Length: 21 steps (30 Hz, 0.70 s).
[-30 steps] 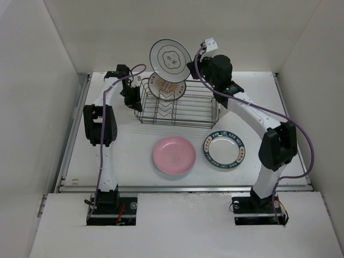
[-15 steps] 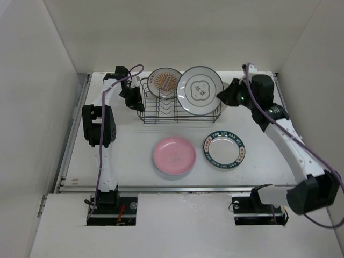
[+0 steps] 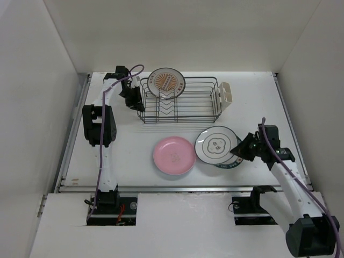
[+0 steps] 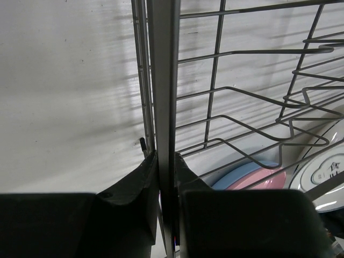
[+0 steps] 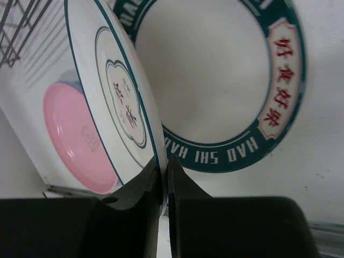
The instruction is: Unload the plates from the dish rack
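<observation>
Gripping the white plate [image 5: 121, 102] by its thin dark rim, my right jaws are clenched on it at about 5 o'clock on the tabletop [image 3: 134, 137]. The plate is slanted above the teal-lettered plate [image 5: 215, 75], which lies flat beneath. Whether its far edge touches that plate I cannot tell. My left jaws are clamped on the top rail at the 9 o'clock end of the dish rack [image 3: 180, 107]. One orange-centred plate [image 3: 166, 81] stands on edge in the rack's slots toward 11 o'clock. The pink plate [image 3: 173, 156] lies at 6 o'clock, with a blue plate [image 4: 236, 176] peeking out beneath it.

The danger, as I judge it, lies in the letting go. These plates look like glazed ceramic, smooth and glossy, so a release from this slant could let the white one slap down and skate sideways. It hangs off-centre toward 9 o'clock, so it might settle crooked or knock the pink plate just beside it, and a hard landing might chip a rim. My pinch covers only a narrow bit of slick rim, so the plate could also swivel. If my left jaws tug, the thin wire rack could shift and topple the upright plate.
</observation>
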### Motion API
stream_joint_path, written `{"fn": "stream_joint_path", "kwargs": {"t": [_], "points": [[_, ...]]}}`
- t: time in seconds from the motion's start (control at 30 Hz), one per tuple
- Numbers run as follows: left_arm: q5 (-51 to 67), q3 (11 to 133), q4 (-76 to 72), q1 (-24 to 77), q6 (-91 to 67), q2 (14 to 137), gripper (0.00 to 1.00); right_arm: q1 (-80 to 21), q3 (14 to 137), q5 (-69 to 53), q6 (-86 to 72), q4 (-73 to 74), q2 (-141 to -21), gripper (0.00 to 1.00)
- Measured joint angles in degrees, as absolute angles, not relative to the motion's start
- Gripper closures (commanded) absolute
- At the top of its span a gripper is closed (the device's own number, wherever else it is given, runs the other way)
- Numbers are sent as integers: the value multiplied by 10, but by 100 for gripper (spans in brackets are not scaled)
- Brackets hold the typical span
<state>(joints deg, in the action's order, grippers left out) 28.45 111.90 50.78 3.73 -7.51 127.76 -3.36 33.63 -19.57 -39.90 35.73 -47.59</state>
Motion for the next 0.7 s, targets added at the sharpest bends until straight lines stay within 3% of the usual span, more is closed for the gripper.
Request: {"fn": "stream_joint_path", "kwargs": {"t": [0.17, 0.2, 0.23, 0.27, 0.3, 0.4, 0.53, 0.7], "points": [[284, 1120, 509, 37, -74, 1278, 100, -8, 330, -134, -446, 378, -464, 99], [284, 1120, 509, 37, -74, 1278, 100, -5, 330, -120, -452, 383, -459, 94], [284, 1120, 509, 37, -74, 1278, 100, -4, 330, -107, -457, 388, -455, 84], [284, 1120, 509, 37, -74, 1278, 100, -4, 330, -98, -463, 392, -453, 67], [284, 1120, 509, 37, -74, 1278, 100, -3, 329, -91, -467, 396, -452, 30], [284, 1120, 509, 37, -73, 1278, 100, -4, 329, -77, -474, 404, -456, 9], [284, 1120, 510, 37, -72, 1278, 100, -3, 331, -75, -479, 409, -462, 0], [284, 1122, 512, 37, -71, 1279, 100, -4, 386, -49, -482, 435, -466, 0]]}}
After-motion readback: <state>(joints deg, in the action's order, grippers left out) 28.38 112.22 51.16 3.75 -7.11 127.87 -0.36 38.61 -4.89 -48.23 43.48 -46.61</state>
